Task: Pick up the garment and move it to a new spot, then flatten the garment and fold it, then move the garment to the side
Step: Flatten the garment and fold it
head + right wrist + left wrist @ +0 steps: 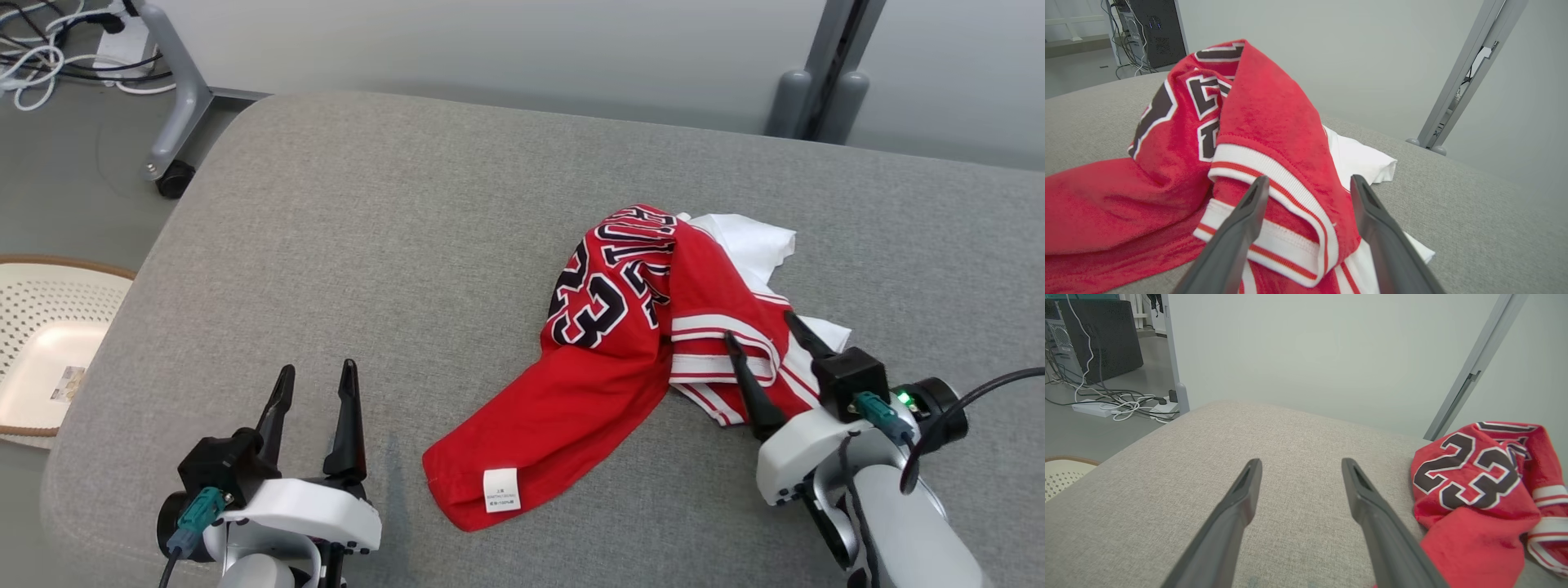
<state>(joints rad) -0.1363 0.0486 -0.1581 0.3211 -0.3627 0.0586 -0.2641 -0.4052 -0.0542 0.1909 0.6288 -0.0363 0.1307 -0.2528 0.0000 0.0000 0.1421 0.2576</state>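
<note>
Nearest, the left jaws, two slim dark tapered fingers, stand wide apart and empty over the bare grey woven cushion [367, 229], left of the garment [620, 359]. The right jaws, equally wide, straddle the garment's ribbed white-and-red striped trim [718, 343] at its near right edge, gripping nothing. The one garment, a crumpled red fleecy jersey with black numerals and a white label [500, 490], lies heaped mid-cushion, with white fabric [751, 241] at its far side.

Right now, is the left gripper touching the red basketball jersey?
Apart. The head view shows bare grey cushion between the left gripper, its fingers open, and the nearest hem of the red basketball jersey.
</note>
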